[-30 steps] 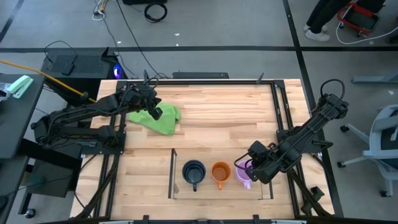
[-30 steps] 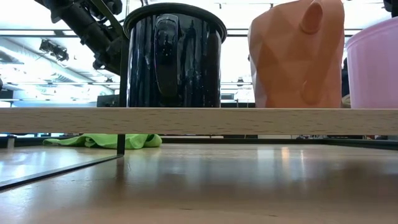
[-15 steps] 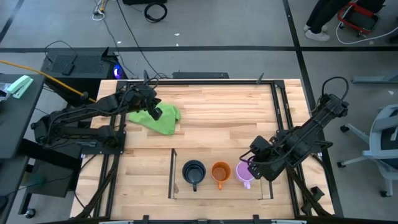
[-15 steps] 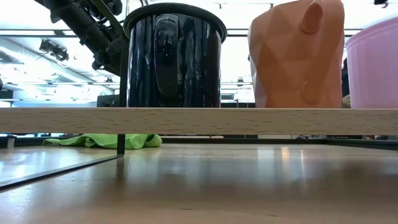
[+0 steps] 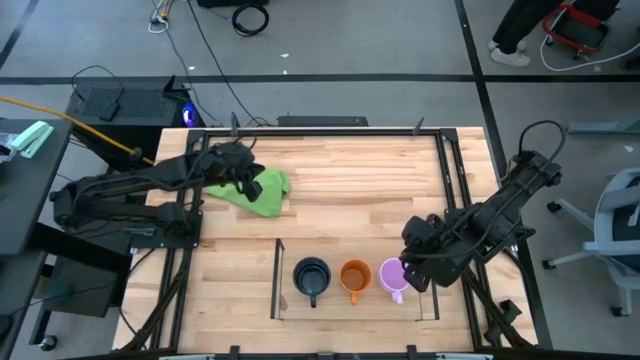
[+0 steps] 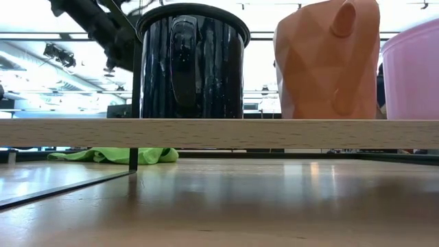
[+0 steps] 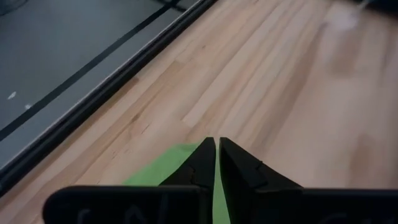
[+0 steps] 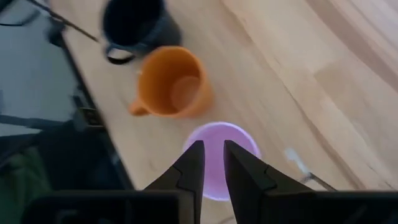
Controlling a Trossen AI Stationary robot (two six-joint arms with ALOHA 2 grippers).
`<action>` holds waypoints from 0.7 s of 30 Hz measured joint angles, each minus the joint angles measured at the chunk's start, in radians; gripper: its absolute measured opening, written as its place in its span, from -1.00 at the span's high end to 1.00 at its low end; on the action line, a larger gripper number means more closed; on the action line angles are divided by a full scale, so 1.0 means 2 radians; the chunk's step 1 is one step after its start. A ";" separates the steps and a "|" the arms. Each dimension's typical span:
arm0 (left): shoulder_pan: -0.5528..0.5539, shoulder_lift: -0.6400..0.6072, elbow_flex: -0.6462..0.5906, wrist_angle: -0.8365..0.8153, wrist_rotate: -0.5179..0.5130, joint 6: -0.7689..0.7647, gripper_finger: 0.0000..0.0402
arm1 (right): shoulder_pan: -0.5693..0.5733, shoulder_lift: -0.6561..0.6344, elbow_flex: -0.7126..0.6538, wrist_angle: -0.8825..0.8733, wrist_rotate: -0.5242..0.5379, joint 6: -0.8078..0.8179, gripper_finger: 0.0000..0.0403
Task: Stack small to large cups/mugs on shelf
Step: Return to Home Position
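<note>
black mug [image 5: 311,275], orange mug [image 5: 354,275] and purple mug [image 5: 392,277] stand in a row on the shelf [image 5: 277,282]. right gripper [image 8: 212,144] hangs directly above the purple mug, fingers narrowly parted, empty. left gripper [image 7: 216,142], pinched together on nothing, is well apart over the green cloth [image 5: 262,190].

High cam straight down, whole table [image 5: 350,190]; low cam level, close; share mugs [image 5: 353,274].

left arm [image 5: 130,185] extended, left claw [image 7: 217,142] fingers together | right arm [image 5: 500,210] bent, right claw [image 8: 213,144] fingers narrowly parted
</note>
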 joint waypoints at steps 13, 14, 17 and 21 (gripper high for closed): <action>-0.072 -0.038 0.064 -0.002 0.000 -0.001 0.92 | 0.000 0.000 0.070 0.017 -0.002 -0.046 0.66; -0.074 -0.038 0.066 -0.002 0.000 -0.001 0.91 | 0.000 0.000 0.075 0.018 -0.002 -0.046 0.66; -0.079 -0.038 0.068 -0.004 0.000 0.002 0.88 | 0.000 0.000 0.080 0.019 -0.002 -0.055 0.66; -0.078 -0.038 0.068 -0.018 0.000 -0.006 0.85 | 0.000 -0.002 0.080 0.026 0.004 -0.083 0.66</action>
